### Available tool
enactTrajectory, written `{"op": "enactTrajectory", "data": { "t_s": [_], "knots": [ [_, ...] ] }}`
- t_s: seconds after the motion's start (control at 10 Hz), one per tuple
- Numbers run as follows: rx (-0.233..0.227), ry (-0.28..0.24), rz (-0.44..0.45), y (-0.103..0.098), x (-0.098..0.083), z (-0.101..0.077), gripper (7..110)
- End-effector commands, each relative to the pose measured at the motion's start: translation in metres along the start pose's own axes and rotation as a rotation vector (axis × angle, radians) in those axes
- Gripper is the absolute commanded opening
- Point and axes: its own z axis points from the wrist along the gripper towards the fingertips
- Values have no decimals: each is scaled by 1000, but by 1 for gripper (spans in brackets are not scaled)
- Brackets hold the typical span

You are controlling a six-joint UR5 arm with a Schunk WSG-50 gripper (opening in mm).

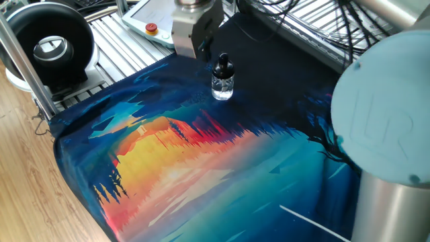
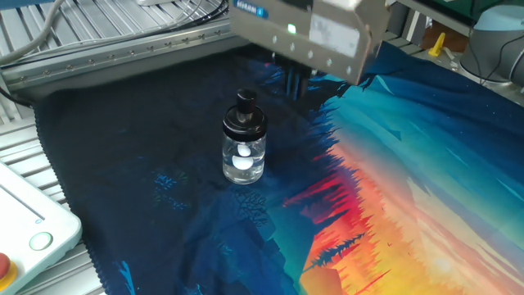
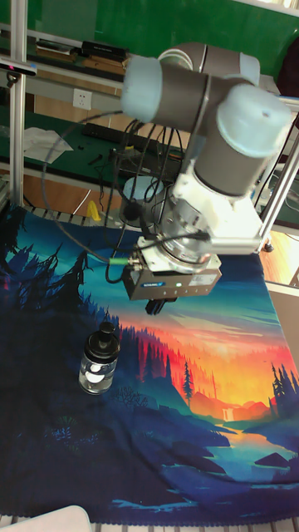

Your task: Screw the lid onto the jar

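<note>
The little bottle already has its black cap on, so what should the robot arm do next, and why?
Probably just back away a little more. The lid sits on the jar, which stands upright alone, and the hand is off to the side, touching nothing.

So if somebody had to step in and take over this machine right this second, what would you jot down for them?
Gripper: holding nothing, hanging above the cloth beside the jar, not touching it. Whether its fingers are open or shut cannot be told from these views.
Jar: upright on the dark part of the printed cloth, something small and white inside.
Lid: sitting on the jar's neck, looks straight.
Done: the lid appears to be on.
Left: check that it is tight; the pictures cannot show that.
</note>
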Motion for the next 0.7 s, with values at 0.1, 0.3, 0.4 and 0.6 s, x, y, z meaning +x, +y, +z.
{"op": "enactTrajectory", "data": {
  "t_s": [0.1, 0.3, 0.4, 0.6],
  "knots": [
    [125, 66, -117, -8, 7, 9, 7],
    [159, 68, -147, -17, 7, 8, 7],
    [178, 74, -185, -22, 7, 7, 7],
    [271, 61, -247, -44, -1, 2, 7]
  ]
}}
